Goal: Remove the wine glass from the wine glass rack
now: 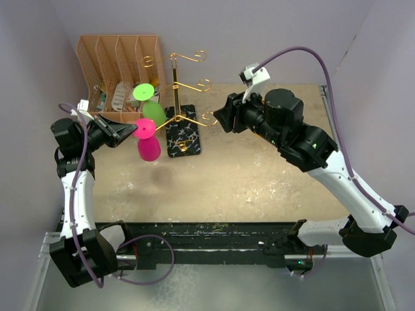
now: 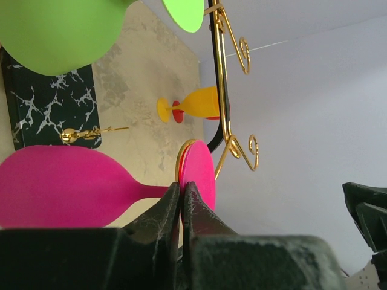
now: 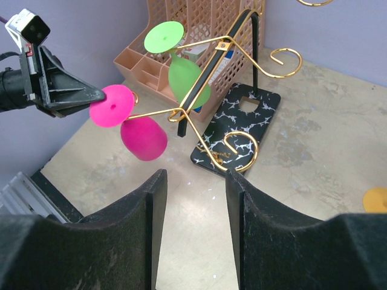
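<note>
Wine glass (image 2: 66, 184) in left gripper (image 2: 182, 192)

Bright, even light.
We see a faint shadow on the surface (image 1: 259, 175) under the pink glass (image 1: 148, 144); the right gripper (image 3: 195, 176) looks soft.

Robot test lab, plain lilac walls (image 1: 32, 78) boxed in a speckled beige worktop (image 1: 259, 181), left arm (image 1: 79, 194) and right arm (image 1: 337, 172) trailed purple cables (image 1: 298, 47), bolted to a black rail (image 1: 214, 236).
</note>
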Robot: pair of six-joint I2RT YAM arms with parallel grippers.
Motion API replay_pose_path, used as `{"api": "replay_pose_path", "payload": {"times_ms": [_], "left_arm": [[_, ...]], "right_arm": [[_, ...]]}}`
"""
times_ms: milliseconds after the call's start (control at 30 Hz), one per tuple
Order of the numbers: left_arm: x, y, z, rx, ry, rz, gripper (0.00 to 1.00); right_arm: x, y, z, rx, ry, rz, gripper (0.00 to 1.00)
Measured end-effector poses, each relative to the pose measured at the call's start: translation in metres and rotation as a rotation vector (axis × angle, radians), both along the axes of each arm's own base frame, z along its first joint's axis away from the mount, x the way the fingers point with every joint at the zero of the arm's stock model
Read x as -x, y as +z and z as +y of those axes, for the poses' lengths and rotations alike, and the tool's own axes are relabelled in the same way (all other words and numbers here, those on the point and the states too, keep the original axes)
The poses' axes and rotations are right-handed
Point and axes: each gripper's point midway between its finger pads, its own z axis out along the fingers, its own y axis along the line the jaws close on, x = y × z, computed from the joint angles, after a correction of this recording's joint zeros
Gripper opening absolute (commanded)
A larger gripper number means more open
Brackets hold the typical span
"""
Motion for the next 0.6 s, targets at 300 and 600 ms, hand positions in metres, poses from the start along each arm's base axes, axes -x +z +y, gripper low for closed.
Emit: {"api": "replay_pose_path", "payload": {"times_ms": [300, 600], "left_arm": [[0.003, 0.009, -0.003, 0.034, 0.000, -0.002, 0.02], [0.006, 0.024, -0.008, 0.131, -0.014, -0.015, 0.01]], "right_arm": [[0.001, -0.005, -0.002, 0.006, -0.007, 0.005, 0.46], [0.003, 0.001, -0.010, -0.010, -0.026, -0.010, 0.46]]}}
